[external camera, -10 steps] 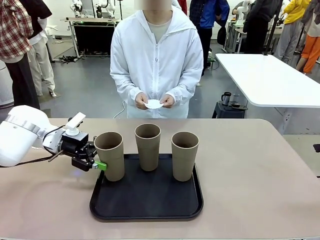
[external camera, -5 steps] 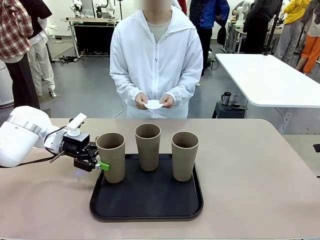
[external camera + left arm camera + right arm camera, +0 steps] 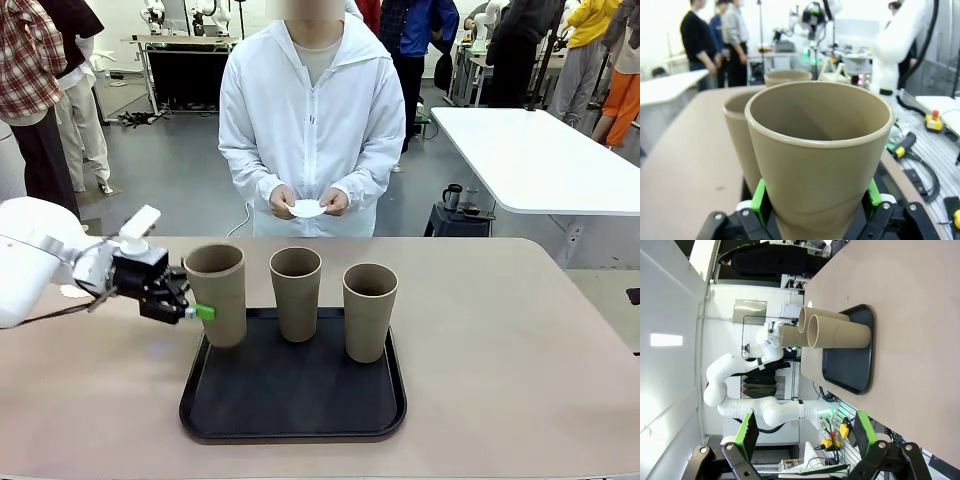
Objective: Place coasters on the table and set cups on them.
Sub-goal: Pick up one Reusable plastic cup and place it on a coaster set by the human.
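Left claw [image 3: 208,308]: clenched on the left-most cup [image 3: 215,290], low on its wall, one finger on each side; in the left wrist view the green pads [image 3: 758,196] press against the cup's tapered wall a little below its middle.
Left arm: comes in from the robot's left, low over the counter [image 3: 500,350], with the wrist about level.
Held cup: upright or nearly so, mouth up and nothing visible inside. Its base sits at the left far corner of the black tray [image 3: 300,400]; I cannot tell whether it touches the tray or is just clear of it. Its rim stands a little higher in the front view than the rims of the other two.
Middle cup [image 3: 296,290]: upright on the tray's far part, just beside the held cup, with a small gap between them.
Right-hand cup [image 3: 369,310]: upright on the tray, nearer the robot than the middle one, apart from it.
Tray: lies flat on the counter, a little to the robot's left of the middle.
Coaster [image 3: 308,208]: small, white and round, held by the person at the far side in both hands [image 3: 283,203] at waist height, above the counter's far edge and not on the counter.
Right claw [image 3: 805,440]: released, fingers spread wide with nothing between them, well apart from the tray and cups.
Beyond the counter: a white table [image 3: 540,160] at the far right, and a small dark mug [image 3: 453,195] on a low stand below its edge.
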`<move>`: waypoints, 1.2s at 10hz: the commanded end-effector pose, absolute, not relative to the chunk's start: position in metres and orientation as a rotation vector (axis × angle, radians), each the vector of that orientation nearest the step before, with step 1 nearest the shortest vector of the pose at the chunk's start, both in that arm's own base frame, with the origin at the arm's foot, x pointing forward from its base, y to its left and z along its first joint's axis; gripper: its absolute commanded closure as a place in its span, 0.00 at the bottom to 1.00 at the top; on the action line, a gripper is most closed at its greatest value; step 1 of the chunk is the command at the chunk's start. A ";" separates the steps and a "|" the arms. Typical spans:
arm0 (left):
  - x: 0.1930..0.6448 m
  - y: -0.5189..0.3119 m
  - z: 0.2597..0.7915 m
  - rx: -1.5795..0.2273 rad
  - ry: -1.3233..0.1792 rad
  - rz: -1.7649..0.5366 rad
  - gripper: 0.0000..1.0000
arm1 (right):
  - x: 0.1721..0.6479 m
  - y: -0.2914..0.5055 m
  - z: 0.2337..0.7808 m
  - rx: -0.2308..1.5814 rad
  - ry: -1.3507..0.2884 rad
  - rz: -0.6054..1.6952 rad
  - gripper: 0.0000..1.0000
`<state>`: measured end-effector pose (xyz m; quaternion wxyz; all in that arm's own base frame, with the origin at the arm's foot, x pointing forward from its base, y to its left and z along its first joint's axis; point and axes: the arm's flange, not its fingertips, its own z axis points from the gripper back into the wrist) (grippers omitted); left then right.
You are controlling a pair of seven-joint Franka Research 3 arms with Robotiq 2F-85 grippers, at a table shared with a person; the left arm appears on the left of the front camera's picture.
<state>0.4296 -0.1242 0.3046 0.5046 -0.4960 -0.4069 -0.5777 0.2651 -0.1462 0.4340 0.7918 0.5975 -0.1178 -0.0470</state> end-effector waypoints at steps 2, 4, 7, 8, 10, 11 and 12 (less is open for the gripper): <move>0.402 -0.114 0.393 -1.125 -1.041 -1.348 0.69 | 0.267 -0.147 0.435 1.302 -0.264 -0.096 0.00; 0.401 -0.112 0.401 -1.132 -1.016 -1.321 0.69 | 0.267 -0.147 0.435 1.302 -0.264 -0.096 0.00; 0.404 -0.111 0.413 -1.118 -1.033 -1.361 0.69 | 0.267 -0.147 0.435 1.302 -0.264 -0.096 0.00; 0.403 -0.109 0.411 -1.122 -1.021 -1.344 0.13 | 0.267 -0.147 0.435 1.302 -0.264 -0.096 0.00; 0.441 -0.042 0.411 -1.071 -1.098 -1.261 0.13 | 0.267 -0.147 0.435 1.302 -0.264 -0.096 0.00; 0.455 -0.008 0.414 -1.027 -1.138 -1.219 0.13 | 0.267 -0.147 0.435 1.302 -0.264 -0.096 0.00; 0.469 0.028 0.420 -0.984 -1.166 -1.159 0.13 | 0.267 -0.147 0.435 1.302 -0.264 -0.096 0.00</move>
